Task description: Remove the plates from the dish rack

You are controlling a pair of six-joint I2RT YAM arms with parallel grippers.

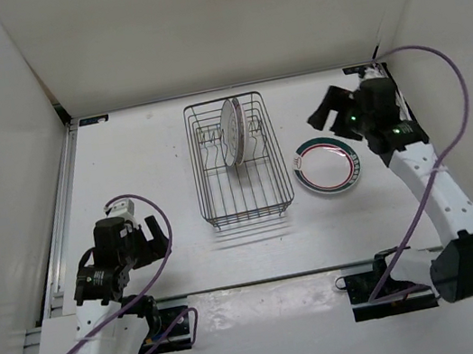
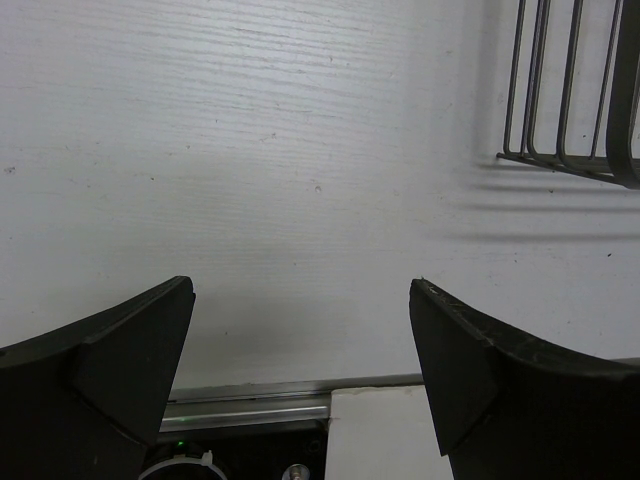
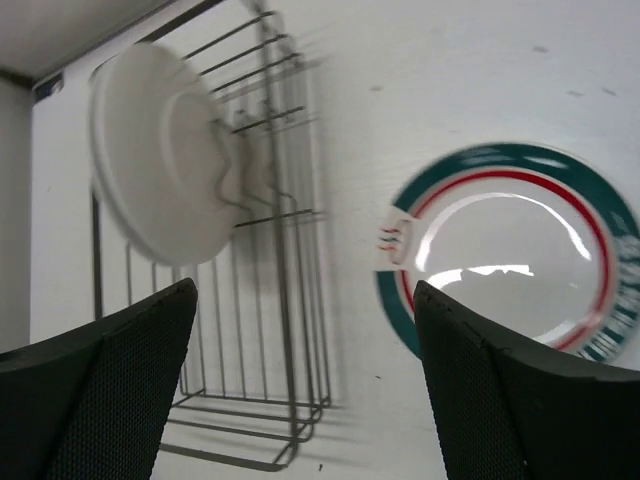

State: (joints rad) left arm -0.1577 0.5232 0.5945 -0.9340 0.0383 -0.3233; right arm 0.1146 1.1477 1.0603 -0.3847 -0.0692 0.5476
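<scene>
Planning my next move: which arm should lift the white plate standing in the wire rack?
Probably right. The open right gripper hovers level with the upright round white plate in the dark wire dish rack; the open left gripper sits farther, near the front.

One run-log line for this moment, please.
left gripper open, empty; right gripper open, empty; ringed plate on table beside dish rack; white plate upright in rack

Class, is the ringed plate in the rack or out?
Out: the ringed plate lies flat on the table beside the dish rack.
</scene>
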